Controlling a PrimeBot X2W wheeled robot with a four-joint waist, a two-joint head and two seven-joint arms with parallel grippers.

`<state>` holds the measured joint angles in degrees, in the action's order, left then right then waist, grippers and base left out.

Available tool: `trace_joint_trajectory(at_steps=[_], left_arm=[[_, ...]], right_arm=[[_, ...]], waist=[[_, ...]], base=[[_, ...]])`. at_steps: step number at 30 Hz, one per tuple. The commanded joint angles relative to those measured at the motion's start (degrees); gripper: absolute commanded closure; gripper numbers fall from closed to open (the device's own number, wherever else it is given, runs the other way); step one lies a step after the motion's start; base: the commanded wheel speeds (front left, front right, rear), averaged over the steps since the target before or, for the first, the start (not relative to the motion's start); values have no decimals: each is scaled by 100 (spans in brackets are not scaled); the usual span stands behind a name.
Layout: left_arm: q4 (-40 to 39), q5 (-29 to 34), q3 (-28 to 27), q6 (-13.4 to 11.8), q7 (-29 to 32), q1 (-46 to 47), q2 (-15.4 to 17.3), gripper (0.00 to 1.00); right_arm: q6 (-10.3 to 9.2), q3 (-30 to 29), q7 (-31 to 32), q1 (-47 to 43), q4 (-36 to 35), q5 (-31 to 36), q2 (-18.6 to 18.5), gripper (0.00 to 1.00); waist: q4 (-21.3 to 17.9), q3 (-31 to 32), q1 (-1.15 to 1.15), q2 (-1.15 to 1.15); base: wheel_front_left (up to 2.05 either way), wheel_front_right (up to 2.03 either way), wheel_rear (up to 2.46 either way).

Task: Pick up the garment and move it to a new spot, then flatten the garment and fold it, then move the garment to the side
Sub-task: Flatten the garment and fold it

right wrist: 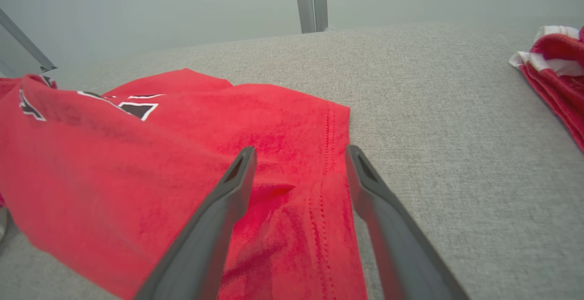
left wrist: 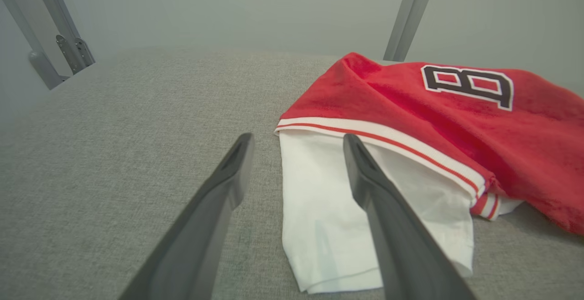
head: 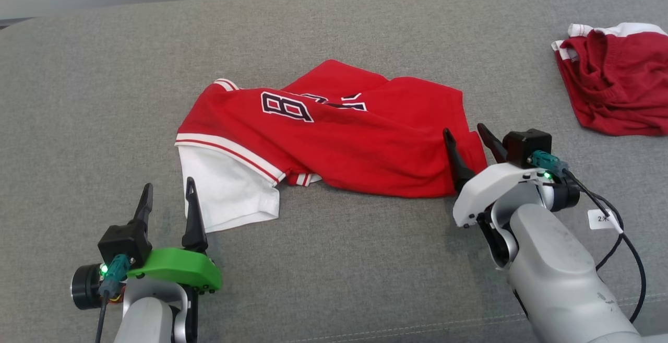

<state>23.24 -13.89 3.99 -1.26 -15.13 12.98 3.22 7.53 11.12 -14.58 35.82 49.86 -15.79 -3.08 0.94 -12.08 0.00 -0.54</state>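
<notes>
Looking at the red jersey (head: 334, 139), it's lying bunched and doubled over itself in the middle of the grey cushion (head: 365, 259), with a white panel (head: 229, 191) poking out near-left. My worry: a pinch at the right hem probably catches only one layer, so the rest drags and twists instead of flattening. It could also land against the other red garment (head: 616, 82) at far right. Right gripper (head: 463, 130) sits low at the jersey's right edge, fingers apart, holding nothing. Left gripper (head: 169, 184) hovers near-left, just beside the white panel, fingers spread too.
</notes>
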Motion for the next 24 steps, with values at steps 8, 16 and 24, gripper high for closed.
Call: trace_joint_trajectory(at_steps=[8, 16, 24], left_arm=[[-98, 43, -31, -3, 1, -203, -9, 0], [-164, 66, -92, 24, 2, -262, -10, 0], [-139, 93, -27, 57, 1, -119, -14, 0]], right_arm=[[-9, -89, -58, -1035, -880, -108, -12, 0], [-9, -309, 26, -2004, -1673, -363, -1, 0], [-9, -290, 173, -1784, -1807, -1024, 14, 0]], waist=[[-115, 49, 0, 54], [-206, -12, 0, 54], [-96, -62, 0, 54]], base=[[0, 0, 0], [0, 0, 0], [0, 0, 0]])
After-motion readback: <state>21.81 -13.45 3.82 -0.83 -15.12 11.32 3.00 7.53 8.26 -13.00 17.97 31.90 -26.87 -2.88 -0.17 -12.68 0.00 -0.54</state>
